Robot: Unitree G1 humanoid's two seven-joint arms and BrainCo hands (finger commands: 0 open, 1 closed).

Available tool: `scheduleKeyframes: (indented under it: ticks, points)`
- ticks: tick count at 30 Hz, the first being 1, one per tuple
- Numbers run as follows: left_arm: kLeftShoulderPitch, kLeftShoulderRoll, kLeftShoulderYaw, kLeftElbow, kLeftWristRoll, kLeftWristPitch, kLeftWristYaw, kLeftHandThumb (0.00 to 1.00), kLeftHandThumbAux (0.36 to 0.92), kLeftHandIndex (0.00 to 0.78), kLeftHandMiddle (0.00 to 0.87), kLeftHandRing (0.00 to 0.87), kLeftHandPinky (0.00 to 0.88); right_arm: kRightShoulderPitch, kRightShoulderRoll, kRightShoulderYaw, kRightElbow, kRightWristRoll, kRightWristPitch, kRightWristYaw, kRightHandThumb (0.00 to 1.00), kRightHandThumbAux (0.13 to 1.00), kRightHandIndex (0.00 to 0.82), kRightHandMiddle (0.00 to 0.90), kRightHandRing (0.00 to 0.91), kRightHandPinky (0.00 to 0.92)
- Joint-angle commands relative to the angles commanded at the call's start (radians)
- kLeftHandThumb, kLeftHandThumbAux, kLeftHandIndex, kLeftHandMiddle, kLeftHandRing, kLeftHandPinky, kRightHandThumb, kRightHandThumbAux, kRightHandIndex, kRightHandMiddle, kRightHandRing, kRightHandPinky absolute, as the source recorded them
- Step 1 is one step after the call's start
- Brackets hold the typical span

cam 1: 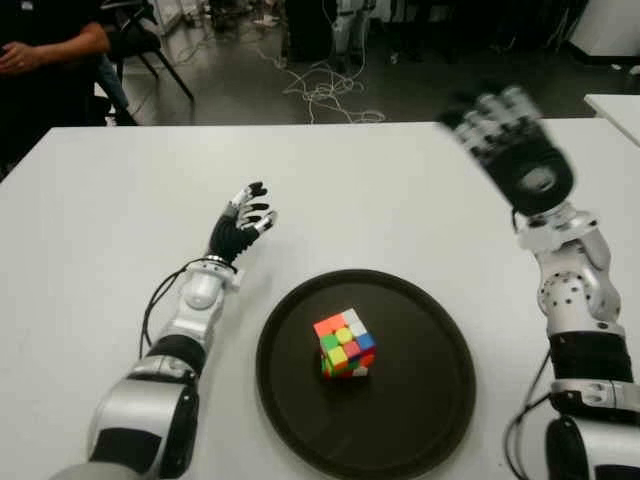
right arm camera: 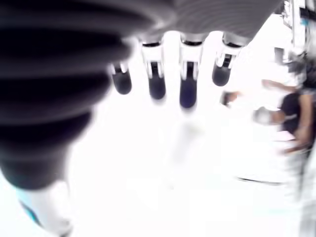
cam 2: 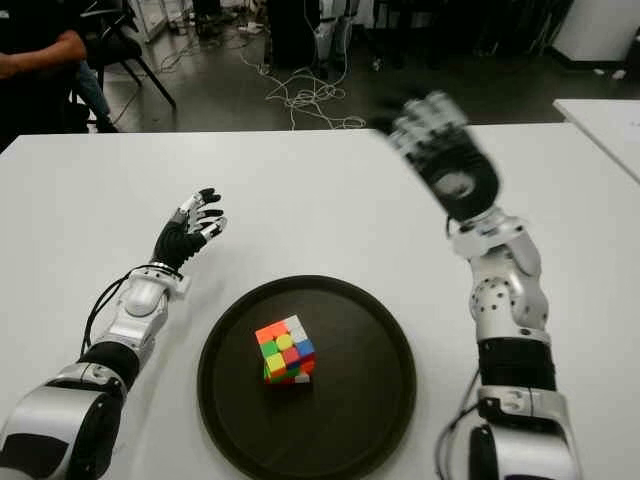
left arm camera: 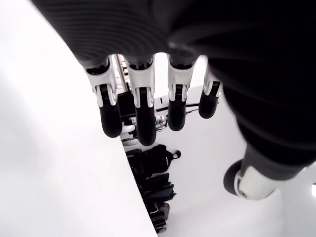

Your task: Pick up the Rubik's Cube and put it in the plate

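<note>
Eye views: Your Rubik's Cube (cam 1: 346,343), multicoloured and slightly tilted, sits mid-plate (cam 1: 300,420); the right hand (cam 1: 508,140) is raised at two o'clock, so lift it clear without clipping the cube.
Left wrist: left hand (left arm camera: 148,106) extended, empty.
Right wrist: fingers (right arm camera: 157,81) extended, nothing held.
</note>
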Motion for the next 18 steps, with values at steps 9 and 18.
scheduleKeyframes:
  ticks: [9, 18]
  points:
    - [-0.003, 0.001, -0.001, 0.004, 0.001, 0.005, 0.006, 0.105, 0.632, 0.12, 0.178, 0.2, 0.217, -0.053, 0.063, -0.033, 0.368, -0.331, -0.294, -0.369, 0.073, 0.719, 0.243, 0.425, 0.49, 0.514]
    - [-0.006, -0.002, 0.005, 0.005, -0.005, 0.004, 0.01, 0.116, 0.63, 0.124, 0.184, 0.203, 0.213, -0.049, 0.024, 0.162, 0.552, -0.891, -0.589, -0.807, 0.02, 0.675, 0.19, 0.33, 0.374, 0.371]
